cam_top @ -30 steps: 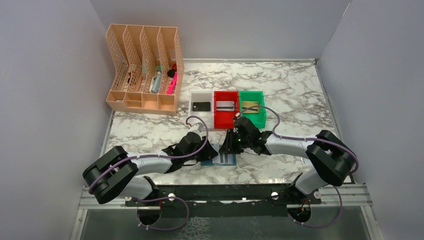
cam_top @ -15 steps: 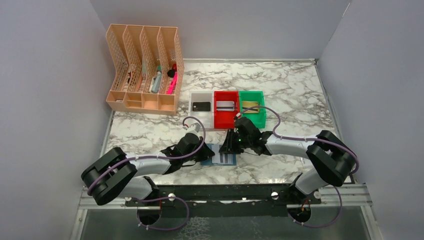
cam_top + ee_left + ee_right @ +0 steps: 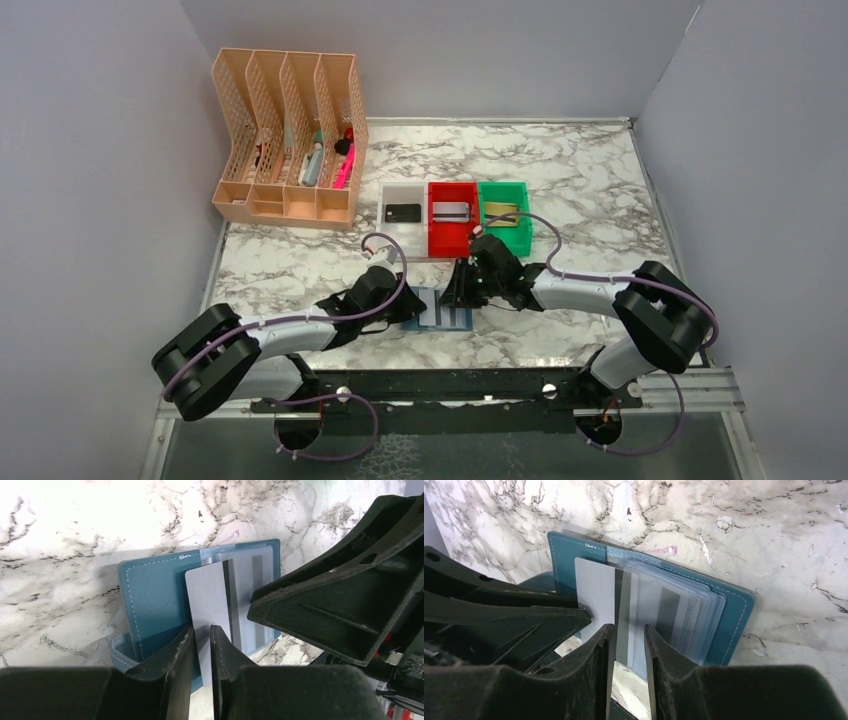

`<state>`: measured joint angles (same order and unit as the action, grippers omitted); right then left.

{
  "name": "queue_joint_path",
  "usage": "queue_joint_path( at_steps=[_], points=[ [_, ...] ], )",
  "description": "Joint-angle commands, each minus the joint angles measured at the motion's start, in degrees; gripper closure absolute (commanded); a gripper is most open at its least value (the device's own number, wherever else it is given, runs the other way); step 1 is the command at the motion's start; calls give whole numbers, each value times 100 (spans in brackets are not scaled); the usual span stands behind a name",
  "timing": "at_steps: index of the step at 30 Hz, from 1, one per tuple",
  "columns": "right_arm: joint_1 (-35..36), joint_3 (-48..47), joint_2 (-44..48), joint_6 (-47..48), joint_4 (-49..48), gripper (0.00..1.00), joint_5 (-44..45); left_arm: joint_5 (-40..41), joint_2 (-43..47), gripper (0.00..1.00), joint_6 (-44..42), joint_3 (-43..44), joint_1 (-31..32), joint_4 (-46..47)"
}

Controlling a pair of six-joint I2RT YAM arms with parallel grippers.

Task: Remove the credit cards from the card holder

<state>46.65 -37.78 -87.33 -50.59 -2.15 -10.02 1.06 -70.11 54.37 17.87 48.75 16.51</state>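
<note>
The left gripper (image 3: pixel 201 647) has its two fingers drawn nearly together. The near end of a silver-grey card (image 3: pixel 207 595) runs into the slim gap between them. I cannot tell whether the fingers truly pinch the card or only flank it.

The card has a dark stripe along one long side. It sticks part-way out of the card holder (image 3: pixel 150 600), a blue bifold wallet lying open and flat on the marble-patterned desk (image 3: pixel 75 530). The card's far end lies over the wallet's inner face, beside the pale clear pockets (image 3: pixel 684 610).

The right gripper (image 3: pixel 626 665) reaches the card holder from the opposite side, close to the left gripper. Its fingers stand apart with a plain gap, gripping nothing. The card's dark stripe and the edge of the pockets show through that gap.

Beyond the card holder, toward the back of the desk, three small bins sit touching in a row. The white bin (image 3: pixel 392 192) holds a black card (image 3: pixel 402 212). The red bin (image 3: pixel 437 238) holds a second silver card (image 3: pixel 451 211). The green bin (image 3: pixel 500 187) holds a gold card (image 3: pixel 503 212).

Further from the card holder, back and to the left, a peach mesh file rack (image 3: pixel 285 150) stands with small items in its slots.
</note>
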Motion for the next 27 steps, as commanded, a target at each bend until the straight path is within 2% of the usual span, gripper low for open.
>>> queue_joint_path(
  at_steps=[1,13,24,27],
  points=[
    [-34,291,-254,98,412,66,64,-309,-188,76,-7,35,-15,278],
    [-34,350,-352,54,309,66,-33,-586,-83,71,223,-95,-44,779],
    [-42,455,-343,-12,93,66,-202,-1021,-257,75,212,-59,-89,1109],
    [-50,450,-371,-18,101,66,-202,-1168,-430,80,233,-16,-108,1109]
  ],
)
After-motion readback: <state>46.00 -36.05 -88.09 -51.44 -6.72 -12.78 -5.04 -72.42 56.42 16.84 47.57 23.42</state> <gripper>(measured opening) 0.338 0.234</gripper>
